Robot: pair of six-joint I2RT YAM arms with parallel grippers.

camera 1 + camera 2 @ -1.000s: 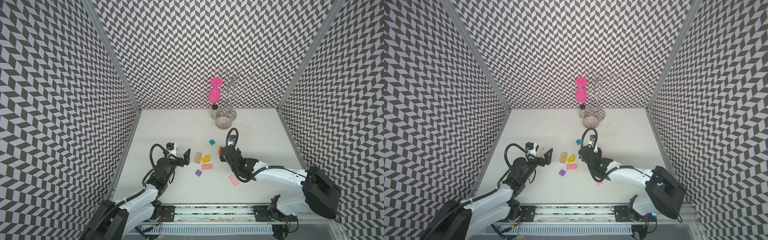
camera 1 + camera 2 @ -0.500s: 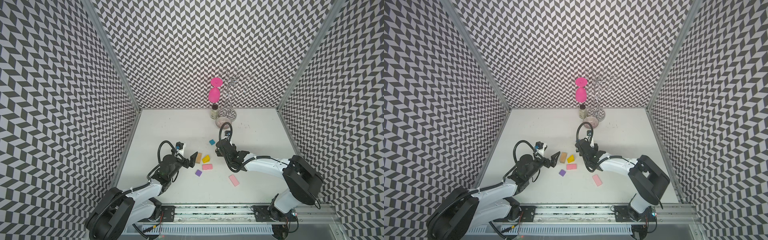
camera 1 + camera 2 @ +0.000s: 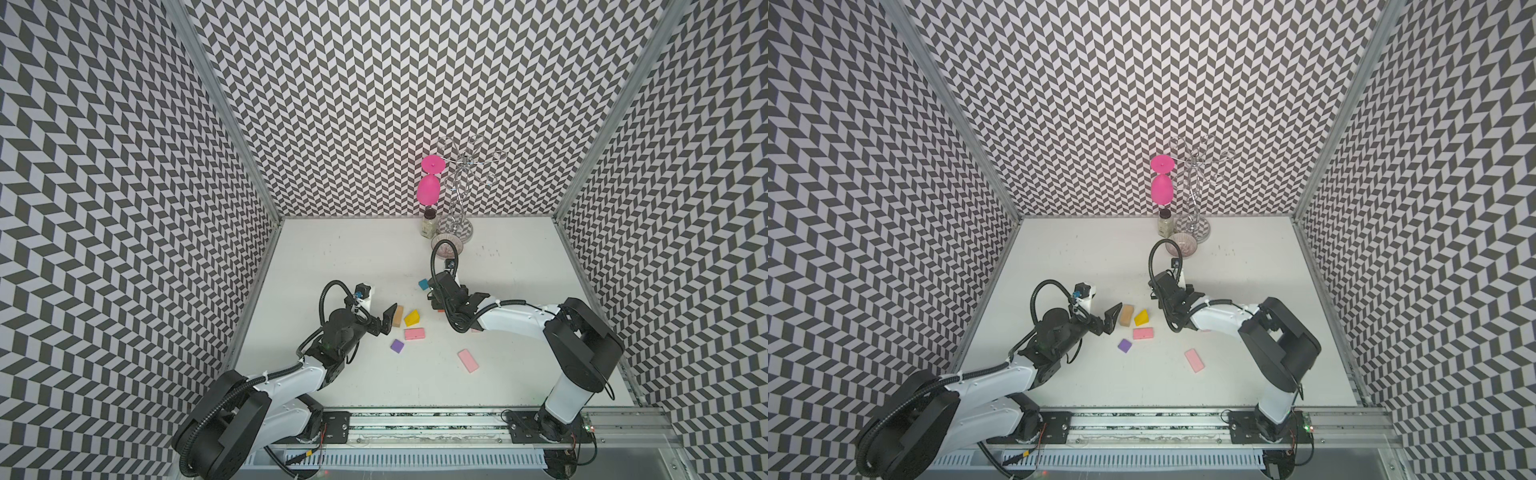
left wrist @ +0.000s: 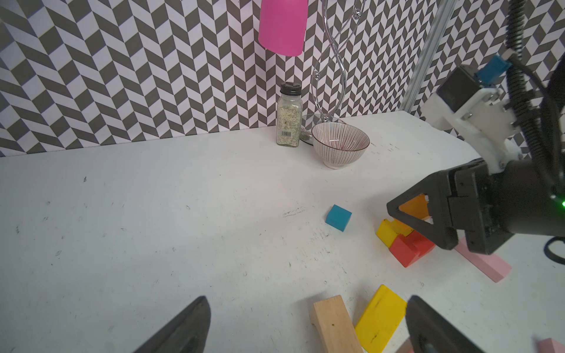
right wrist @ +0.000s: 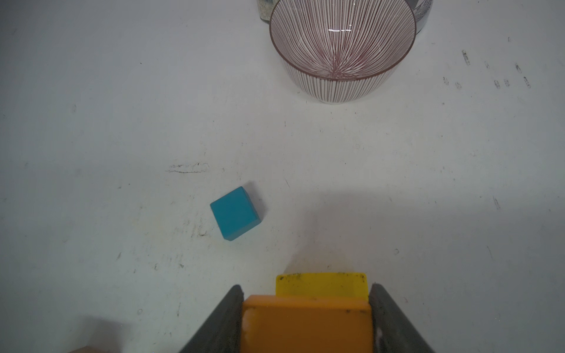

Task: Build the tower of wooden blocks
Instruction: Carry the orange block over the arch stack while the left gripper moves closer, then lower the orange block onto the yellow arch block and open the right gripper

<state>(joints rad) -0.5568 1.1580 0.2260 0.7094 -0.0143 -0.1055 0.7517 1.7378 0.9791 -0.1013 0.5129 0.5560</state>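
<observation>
Near right: pink slab (image 3: 468, 360). Left gripper (image 3: 384, 322) spread wide, empty, beside plain wood block (image 3: 399, 316). Farther right: right gripper (image 5: 306, 288) clamped on orange block (image 5: 305, 324), over yellow block (image 5: 321, 284) and red block (image 4: 406, 249); likely tower base. Step: placing. Next: lower level, release gently. Teal cube (image 5: 235, 214) beyond.

Orange block (image 5: 305, 324) over yellow block (image 5: 321, 284), teal cube (image 5: 234, 213) flat nearby.

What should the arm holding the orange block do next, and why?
Probably ease the orange block straight down until it rests on the yellow block. The right fingers grip it just above that yellow block, which sits beside the red block, so it seems lined up for stacking.
</observation>
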